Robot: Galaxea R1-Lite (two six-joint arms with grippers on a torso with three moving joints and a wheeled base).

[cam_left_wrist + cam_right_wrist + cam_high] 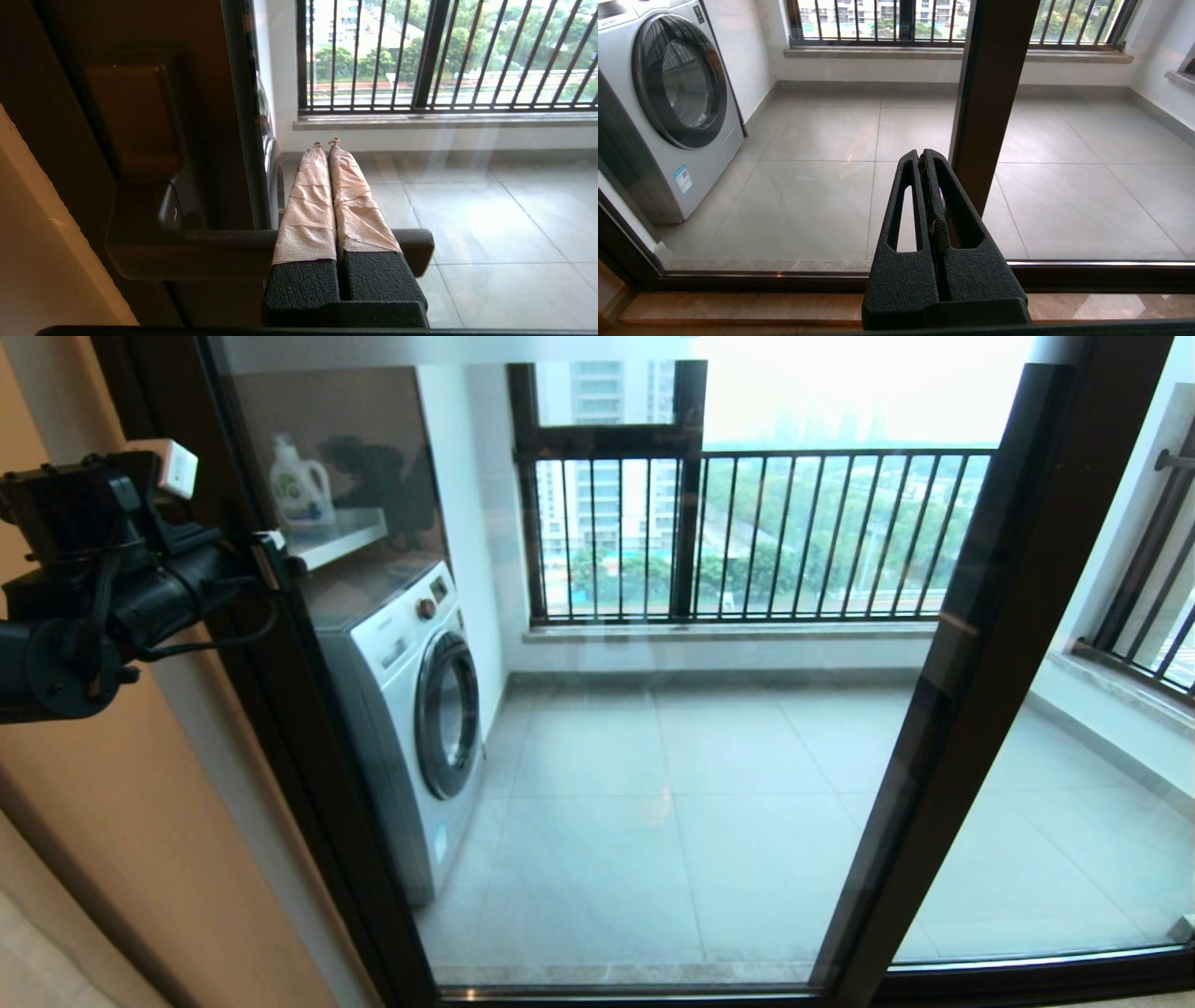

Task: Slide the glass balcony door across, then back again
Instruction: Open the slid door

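Note:
The glass balcony door (653,756) fills the middle of the head view, its handle-side upright (308,728) standing next to the tan wall. My left gripper (269,549) is raised at the upper left against that upright. In the left wrist view its beige-taped fingers (308,205) are pressed together, and the left gripper (327,142) lies across the dark bar handle (187,252), covering the bar's middle, with nothing between the fingers. My right gripper (924,154) is shut and empty, low before the door's bottom rail; it does not show in the head view.
Behind the glass stand a washing machine (411,709), a shelf with a detergent bottle (299,485) and the window with the black barred railing (747,532). A dark upright (971,691) divides the door from the right glass panel (1074,803). The tan wall (112,849) is at the left.

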